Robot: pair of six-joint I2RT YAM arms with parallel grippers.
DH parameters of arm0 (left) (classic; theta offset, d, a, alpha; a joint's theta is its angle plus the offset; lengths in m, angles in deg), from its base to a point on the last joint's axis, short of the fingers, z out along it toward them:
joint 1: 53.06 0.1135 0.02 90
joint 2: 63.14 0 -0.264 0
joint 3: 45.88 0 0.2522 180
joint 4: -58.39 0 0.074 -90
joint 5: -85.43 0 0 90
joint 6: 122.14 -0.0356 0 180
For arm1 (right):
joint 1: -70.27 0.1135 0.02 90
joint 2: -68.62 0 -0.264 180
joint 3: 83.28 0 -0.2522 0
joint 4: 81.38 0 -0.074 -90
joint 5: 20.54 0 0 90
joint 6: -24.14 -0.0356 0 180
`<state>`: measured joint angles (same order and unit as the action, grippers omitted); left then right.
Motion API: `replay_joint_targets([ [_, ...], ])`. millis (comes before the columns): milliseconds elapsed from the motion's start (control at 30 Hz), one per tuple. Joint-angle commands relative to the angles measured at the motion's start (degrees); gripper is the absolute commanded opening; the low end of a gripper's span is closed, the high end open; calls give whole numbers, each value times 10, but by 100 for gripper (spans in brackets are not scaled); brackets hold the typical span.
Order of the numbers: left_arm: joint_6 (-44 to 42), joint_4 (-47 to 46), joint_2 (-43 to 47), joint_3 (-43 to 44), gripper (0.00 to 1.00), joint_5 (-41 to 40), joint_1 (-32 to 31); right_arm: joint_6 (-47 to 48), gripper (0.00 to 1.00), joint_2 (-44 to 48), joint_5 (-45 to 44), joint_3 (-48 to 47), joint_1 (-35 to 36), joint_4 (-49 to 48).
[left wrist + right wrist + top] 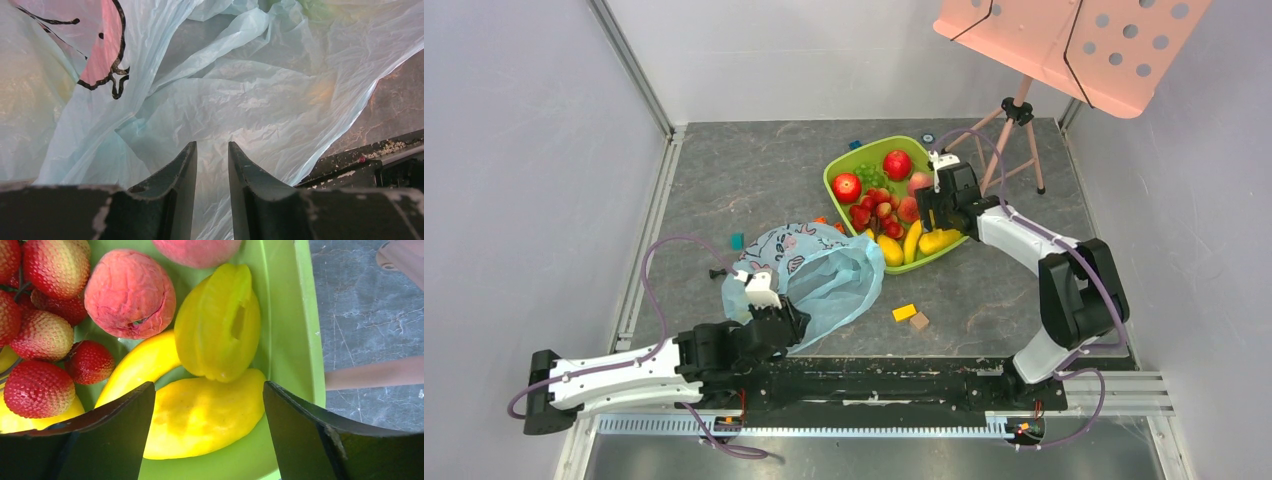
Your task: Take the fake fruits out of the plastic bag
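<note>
The fake fruits [882, 212] are heaped in the green tray [864, 148], which sits right of the middle of the desk [754, 180], toward its far edge. The plastic bag [824, 270] lies slumped close to the near edge, left of middle. I can't tell whether any fruit is left inside it.

The right gripper [208, 386] hangs over the near-right corner of the tray with its fingers spread wide and holding nothing. A yellow mango-like piece [210, 415] lies between and below them. The left gripper [212, 147] is at the bag's near side, its fingers only narrowly parted. I see bag film through the gap but nothing pinched.

Trouble could come from either side. The bag is thin, crinkly, translucent blue film that folds over itself, so narrow fingers could snag a crease and drag the whole bag, or press its mouth flat. If a fruit is in there, it would be hard to spot through the folds and the pink print [102, 45].

On the other side the fruits are hard, glossy and rounded. The ridged yellow star fruit [220, 322] leans on the tray wall [290, 315], beside a wrinkled pink piece [130, 292] and some pebbly strawberries [40, 390]. A careless brush from the wide fingers could send one over the low rim and rolling. The loose blocks [911, 316] near the bag could also be grabbed by mistake.
</note>
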<state>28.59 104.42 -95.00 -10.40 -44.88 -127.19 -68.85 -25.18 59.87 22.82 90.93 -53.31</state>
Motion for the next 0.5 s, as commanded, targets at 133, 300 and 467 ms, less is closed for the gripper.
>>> replay_joint_targets([
  [133,-21,40,18,46,38,-36,-2,6,84,85,3,-10,-1,-2],
  [300,-46,77,4,102,36,-60,-1,6,82,202,32,15,27,-23],
  [467,-98,91,-44,171,28,-58,22,8,76,286,33,5,125,-24],
])
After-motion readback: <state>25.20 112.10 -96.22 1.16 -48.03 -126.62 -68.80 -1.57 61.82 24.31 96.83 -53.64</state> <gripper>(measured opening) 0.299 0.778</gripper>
